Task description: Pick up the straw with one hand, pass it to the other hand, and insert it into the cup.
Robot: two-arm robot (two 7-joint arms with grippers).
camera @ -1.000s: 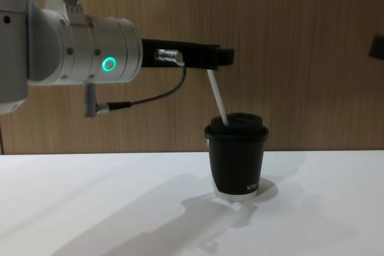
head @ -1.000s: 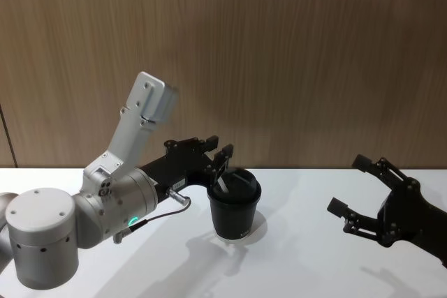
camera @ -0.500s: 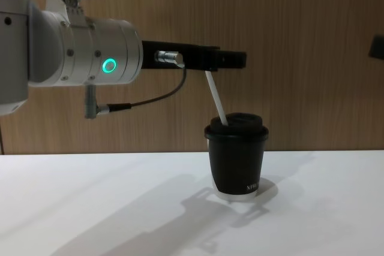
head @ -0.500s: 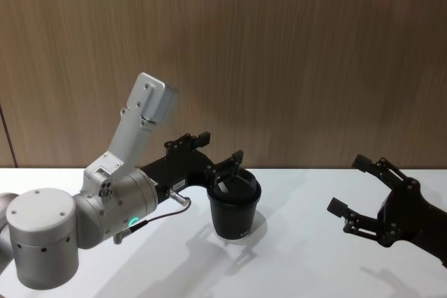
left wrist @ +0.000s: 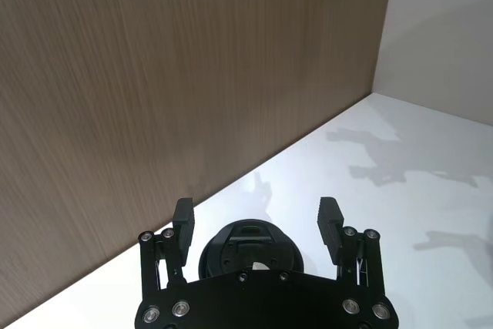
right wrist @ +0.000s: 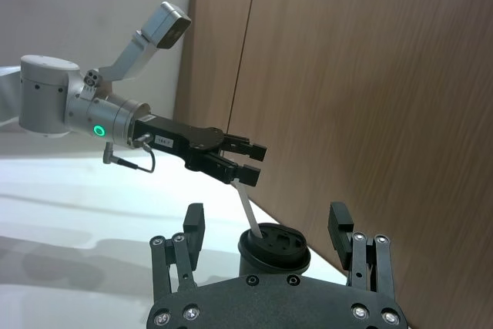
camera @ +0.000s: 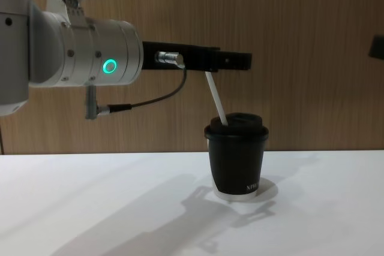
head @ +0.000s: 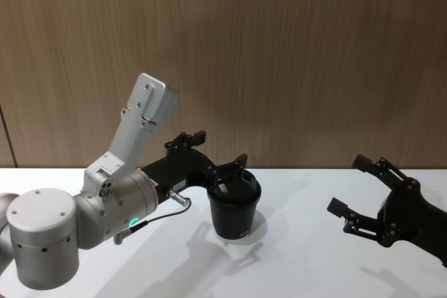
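The black cup with its domed lid stands on the white table. The white straw sticks out of the lid, leaning back toward my left arm. My left gripper, on the silver wrist with the green ring, hovers open above the cup, its fingers spread on both sides of the straw's top and apart from it. In the left wrist view the lid lies below the open left gripper. My right gripper hangs open and holding nothing, to the right of the cup.
A wood-panelled wall stands close behind the table. The left arm's black cable loops below its wrist. In the right wrist view the straw and cup lie ahead of the right gripper.
The left gripper's fingers have spread apart and let go of the straw, which stays leaning in the cup's lid. The right arm has not moved.
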